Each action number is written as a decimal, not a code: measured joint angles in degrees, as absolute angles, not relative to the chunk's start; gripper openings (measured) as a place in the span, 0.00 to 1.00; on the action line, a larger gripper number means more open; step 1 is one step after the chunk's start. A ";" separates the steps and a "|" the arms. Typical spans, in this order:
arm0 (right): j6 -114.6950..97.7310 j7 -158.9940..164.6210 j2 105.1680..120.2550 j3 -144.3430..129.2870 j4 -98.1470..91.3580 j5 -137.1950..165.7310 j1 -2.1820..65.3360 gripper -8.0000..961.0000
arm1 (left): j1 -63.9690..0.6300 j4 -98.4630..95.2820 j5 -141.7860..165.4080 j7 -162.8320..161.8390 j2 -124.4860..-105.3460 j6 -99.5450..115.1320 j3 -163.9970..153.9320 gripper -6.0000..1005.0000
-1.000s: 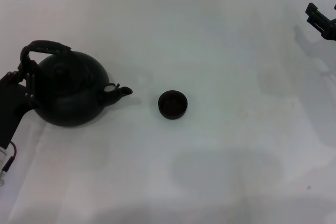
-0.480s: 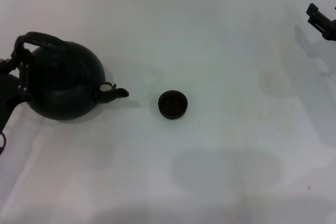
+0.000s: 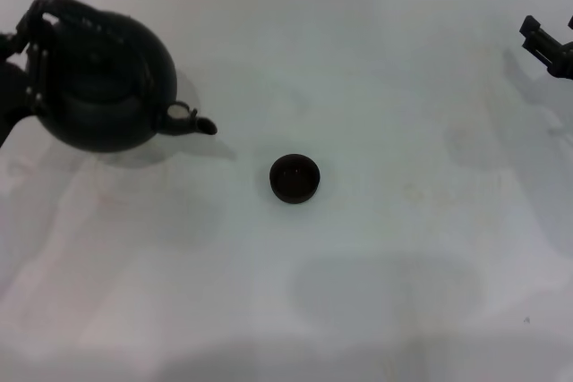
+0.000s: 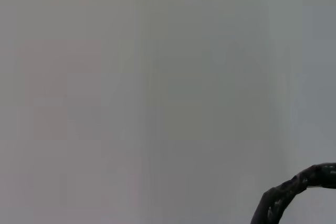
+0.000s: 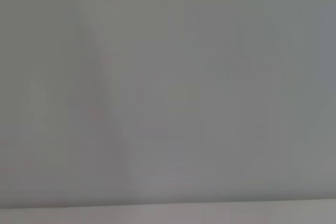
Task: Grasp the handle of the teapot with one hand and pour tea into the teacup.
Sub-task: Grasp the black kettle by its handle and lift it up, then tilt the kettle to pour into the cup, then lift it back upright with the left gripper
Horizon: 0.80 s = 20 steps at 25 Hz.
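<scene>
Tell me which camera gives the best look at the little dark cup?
The head view: the teacup sits whole and unobstructed on the white table, apart from the teapot held up by the left gripper. Neither wrist view shows the cup; the left one catches only a bit of the handle.

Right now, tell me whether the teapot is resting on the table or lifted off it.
Lifted. The teapot hangs by its handle from the left tool, its shadow lying apart from it on the table.
</scene>
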<state>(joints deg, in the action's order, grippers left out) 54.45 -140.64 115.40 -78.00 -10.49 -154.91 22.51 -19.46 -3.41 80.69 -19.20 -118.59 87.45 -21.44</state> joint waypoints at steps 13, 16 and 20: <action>54.49 -140.55 115.49 -78.05 -9.58 -154.86 22.45 0.86 | -25.33 -7.07 87.85 -18.93 -118.48 86.16 -21.53 0.12; 54.50 -140.45 115.49 -78.05 -9.56 -154.86 22.41 0.86 | -25.97 -7.78 89.85 -18.60 -118.54 84.77 -21.54 0.12; 54.51 -140.10 115.49 -78.05 -9.55 -154.86 22.46 0.86 | -26.57 -7.84 90.32 -17.14 -118.72 83.69 -21.53 0.12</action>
